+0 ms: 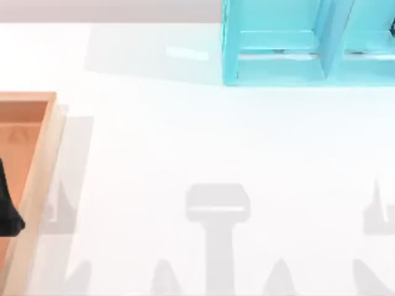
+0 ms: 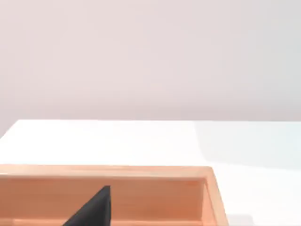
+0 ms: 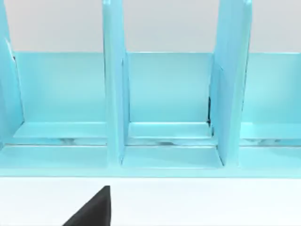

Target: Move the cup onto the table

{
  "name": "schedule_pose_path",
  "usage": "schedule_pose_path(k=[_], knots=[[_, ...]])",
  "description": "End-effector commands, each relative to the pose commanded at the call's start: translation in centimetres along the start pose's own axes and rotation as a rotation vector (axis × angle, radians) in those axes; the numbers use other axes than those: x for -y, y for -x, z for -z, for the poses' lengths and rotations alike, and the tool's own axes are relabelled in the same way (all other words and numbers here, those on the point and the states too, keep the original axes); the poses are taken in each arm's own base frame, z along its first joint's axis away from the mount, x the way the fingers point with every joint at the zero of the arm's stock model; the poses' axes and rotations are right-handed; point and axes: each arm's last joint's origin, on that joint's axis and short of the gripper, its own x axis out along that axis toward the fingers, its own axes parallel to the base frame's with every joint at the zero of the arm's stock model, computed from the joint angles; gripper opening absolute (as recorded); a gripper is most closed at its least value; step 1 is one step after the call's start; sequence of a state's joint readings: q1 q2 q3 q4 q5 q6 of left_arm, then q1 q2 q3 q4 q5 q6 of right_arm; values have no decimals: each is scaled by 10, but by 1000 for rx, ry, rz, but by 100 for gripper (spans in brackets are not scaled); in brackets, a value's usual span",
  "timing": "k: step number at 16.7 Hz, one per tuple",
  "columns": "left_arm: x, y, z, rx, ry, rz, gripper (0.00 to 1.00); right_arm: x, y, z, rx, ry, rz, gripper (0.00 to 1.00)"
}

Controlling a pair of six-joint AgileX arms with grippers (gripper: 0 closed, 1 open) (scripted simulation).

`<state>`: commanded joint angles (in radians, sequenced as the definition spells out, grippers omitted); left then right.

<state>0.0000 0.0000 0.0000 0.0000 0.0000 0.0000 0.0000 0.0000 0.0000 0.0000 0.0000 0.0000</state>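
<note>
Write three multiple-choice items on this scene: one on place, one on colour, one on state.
1. The black left gripper is over:
A. the orange-brown wooden tray
B. the middle of the large white table
C. a metal sink

2. The shelf unit with upright dividers is:
A. red
B. turquoise
C. black

3. The shelf unit's compartments are:
A. shut by doors
B. draped in cloth
C. open-fronted

Key: 1 A, the top view shows it above the tray at the table's left edge. 2 B, both the top and right wrist views show turquoise. 3 C, the right wrist view, with the right gripper facing it, looks straight in.
</note>
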Motion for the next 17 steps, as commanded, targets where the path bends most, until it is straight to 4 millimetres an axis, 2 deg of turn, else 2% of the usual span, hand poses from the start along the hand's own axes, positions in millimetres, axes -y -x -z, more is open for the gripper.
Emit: schedule_pose_path(k=[4,9,13,17], knots=[[-1,0,-5,-33,-9,-10,100,0,0,0,0,0,0,100],[-8,-8,-43,-300,-61,-57,100,0,0,0,0,0,0,100],[-20,-39,-70,-706,-90,-77,100,0,0,0,0,0,0,100],[-40,-81,-83,-1106,-81,-62,100,0,0,0,0,0,0,100]])
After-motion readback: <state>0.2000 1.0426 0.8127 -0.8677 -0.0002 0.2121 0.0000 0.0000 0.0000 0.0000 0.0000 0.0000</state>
